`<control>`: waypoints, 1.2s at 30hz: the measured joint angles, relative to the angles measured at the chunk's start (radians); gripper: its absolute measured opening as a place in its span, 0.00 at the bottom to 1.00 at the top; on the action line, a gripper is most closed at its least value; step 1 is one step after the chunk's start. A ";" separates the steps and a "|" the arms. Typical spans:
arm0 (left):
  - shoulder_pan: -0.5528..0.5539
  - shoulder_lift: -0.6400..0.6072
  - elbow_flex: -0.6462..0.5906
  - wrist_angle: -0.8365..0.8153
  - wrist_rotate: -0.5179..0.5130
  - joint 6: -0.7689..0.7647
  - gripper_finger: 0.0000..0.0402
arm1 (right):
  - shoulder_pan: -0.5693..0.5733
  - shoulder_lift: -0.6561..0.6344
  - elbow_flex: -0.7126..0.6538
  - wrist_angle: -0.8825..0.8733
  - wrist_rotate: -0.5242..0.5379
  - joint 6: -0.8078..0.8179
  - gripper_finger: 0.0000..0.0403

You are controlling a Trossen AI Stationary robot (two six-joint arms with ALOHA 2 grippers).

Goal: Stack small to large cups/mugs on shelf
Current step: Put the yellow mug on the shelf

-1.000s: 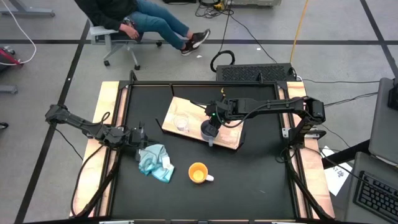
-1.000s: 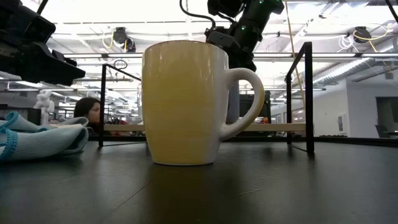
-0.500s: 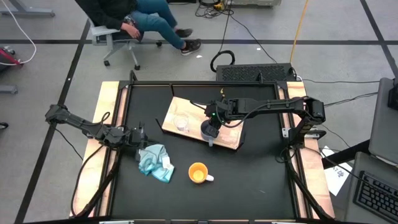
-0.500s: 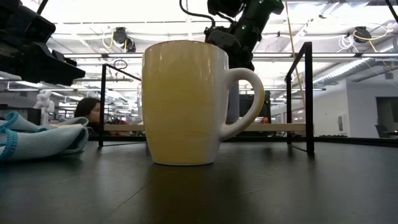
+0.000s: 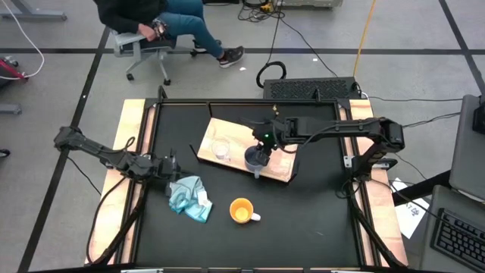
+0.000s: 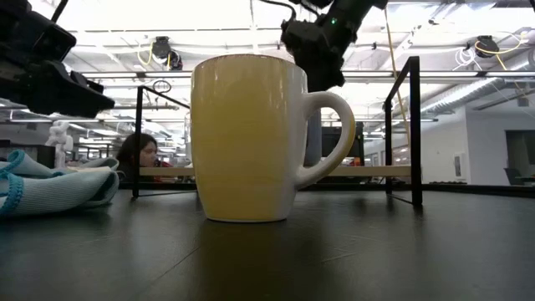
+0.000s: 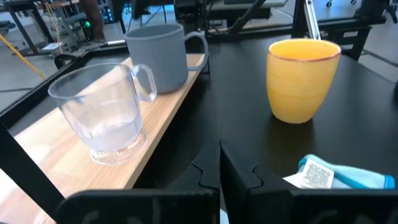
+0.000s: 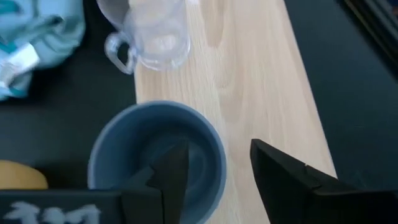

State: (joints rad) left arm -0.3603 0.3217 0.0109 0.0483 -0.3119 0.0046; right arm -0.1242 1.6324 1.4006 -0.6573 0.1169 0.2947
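Board (image 5: 280, 168) is light wood with pale grain, sitting on a plain black table (image 5: 318, 212), and the glass cup (image 7: 102, 115) on it is totally clear. Grey-blue mug (image 8: 155, 155) is the same shade inside and out, the other mug (image 7: 303, 79) is orange-yellow with a thin darker rim line and a white handle. Cloth (image 5: 188, 196) is light blue with a white tag, and both arms are dark, pretty much black.
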 joint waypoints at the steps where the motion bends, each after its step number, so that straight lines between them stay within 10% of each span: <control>1: 0.000 0.008 0.000 0.000 0.000 -0.003 0.01 | 0.000 -0.015 0.000 0.001 -0.001 0.002 0.42; 11: 0.000 0.059 -0.002 0.025 0.000 -0.014 0.01 | 0.046 -0.172 0.000 -0.010 -0.020 -0.019 0.38; 23: -0.001 0.059 -0.002 0.083 0.082 0.013 0.01 | 0.251 -0.285 -0.023 -0.097 0.030 -0.049 0.02; 36: -0.001 0.059 -0.002 0.113 0.110 0.012 0.01 | 0.492 -0.381 -0.432 0.319 0.097 -0.044 0.00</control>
State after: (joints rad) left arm -0.3611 0.3805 0.0090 0.1617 -0.2016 0.0165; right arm 0.3678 1.2516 0.9691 -0.3379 0.2144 0.2510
